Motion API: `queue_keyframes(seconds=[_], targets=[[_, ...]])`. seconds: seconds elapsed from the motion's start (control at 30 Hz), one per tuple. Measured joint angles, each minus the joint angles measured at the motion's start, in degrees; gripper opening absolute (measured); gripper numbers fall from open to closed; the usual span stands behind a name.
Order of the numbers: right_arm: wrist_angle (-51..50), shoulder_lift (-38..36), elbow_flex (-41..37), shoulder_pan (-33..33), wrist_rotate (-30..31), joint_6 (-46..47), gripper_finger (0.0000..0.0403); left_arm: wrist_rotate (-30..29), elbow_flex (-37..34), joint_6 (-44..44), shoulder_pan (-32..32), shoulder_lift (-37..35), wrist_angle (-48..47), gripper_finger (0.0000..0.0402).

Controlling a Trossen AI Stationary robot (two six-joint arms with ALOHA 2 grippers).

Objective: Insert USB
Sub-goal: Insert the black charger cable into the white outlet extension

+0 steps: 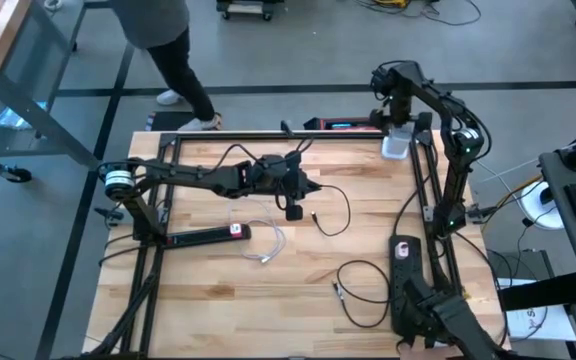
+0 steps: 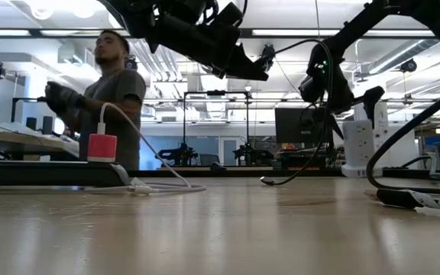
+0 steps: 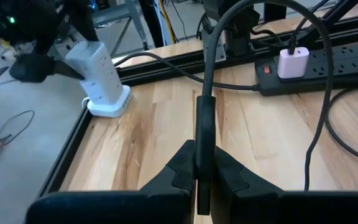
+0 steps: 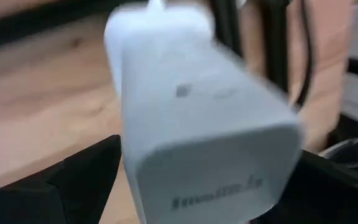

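Cable (image 3: 204,124), black, is pinched between the closed fingers of the left pincer (image 3: 202,180), which hangs above the middle of the bench (image 1: 218,290). In the left wrist view the cable runs straight up from the fingers, then loops away; the plug end below the fingers is not clear. In the high view this pincer (image 1: 294,205) sits near the bench centre, with the cable curling off to its right.

Tower (image 3: 100,74), a white upright socket block, stands at the far right corner of the bench, well apart from the left pincer. The right pincer (image 1: 396,125) is at that tower (image 1: 396,145); in the right wrist view the tower (image 4: 197,118) fills the space between its dark fingers, so it appears to grip and steady it.

Strip (image 3: 328,59), black, lies along the right edge with a pink charger (image 3: 293,62) plugged in. A second strip (image 1: 208,236) lies on the left with a white cord (image 1: 268,245). A person (image 2: 105,92) stands beyond the bench.

Step in hand, judged: carrying the plug toward the tower. Next, the left arm needs to travel to the tower and line the plug up with a port.
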Motion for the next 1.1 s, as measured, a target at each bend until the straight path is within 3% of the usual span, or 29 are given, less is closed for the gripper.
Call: queue_keyframes(seconds=[0.1, 0.27, 0.43, 0.57, 0.67, 0.8, 1.1], targets=[[0.1, 0.0, -1.3, 0.4, -4.5, -2.3, 0.0364, 0.0, -0.1, 0.0, -0.2, 0.0, 0.0, 0.0004], [1.5, -0.2, -1.5, 1.2, -2.5, -7.3, 0.0364, 0.0, -0.1, 0.2, -0.5, 0.0, 0.1, 0.0004], [3.4, -0.9, -1.5, 0.8, 3.8, -8.0, 0.0364, 0.0, -0.1, 0.2, -0.4, 0.0, 0.2, 0.0004], [5.1, -0.9, -3.1, 0.7, 0.9, -7.9, 0.0361, 0.0, -0.1, 0.0, -0.6, 0.0, 0.3, 0.0004], [4.9, -0.9, -4.6, 0.7, -0.6, -8.9, 0.0340, 0.0, -0.1, -0.2, -0.6, 0.0, 0.7, 0.0004], [5.3, -1.1, -5.3, 0.7, -0.2, -12.0, 0.0280, 0.0, -0.1, -0.4, -0.7, 0.0, 0.7, 0.0004], [6.8, -1.8, -5.4, 0.8, 3.1, -18.3, 0.0278, 0.0, -0.2, -0.4, -0.7, 0.0, 1.0, 0.0004]])
